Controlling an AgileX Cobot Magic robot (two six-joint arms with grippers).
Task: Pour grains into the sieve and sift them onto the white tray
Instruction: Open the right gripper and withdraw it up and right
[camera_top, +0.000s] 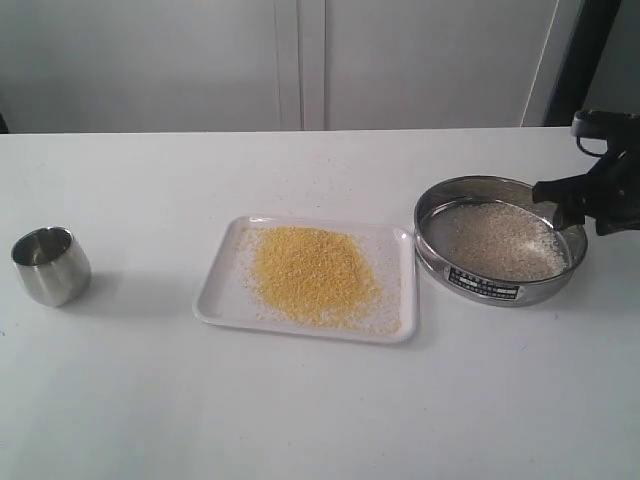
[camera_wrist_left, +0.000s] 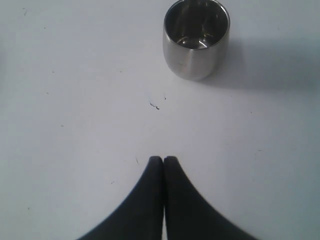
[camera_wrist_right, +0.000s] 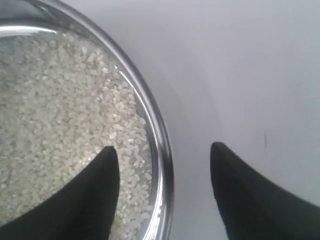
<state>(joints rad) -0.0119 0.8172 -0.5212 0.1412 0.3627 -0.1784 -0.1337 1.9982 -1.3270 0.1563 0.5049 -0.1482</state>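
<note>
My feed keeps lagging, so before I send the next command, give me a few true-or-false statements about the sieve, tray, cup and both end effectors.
1. The sieve sits on the table beside the white tray, not over it. True.
2. The yellow grains are in the sieve. False: the yellow grains lie on the tray, and only whitish grains lie in the sieve.
3. The right end effector is open, with one finger inside the sieve's rim and one outside. True.
4. The left end effector holds the cup. False: the left end effector is shut and empty, and the cup stands apart from it.
5. The cup is tipped on its side. False: it stands upright.
</note>
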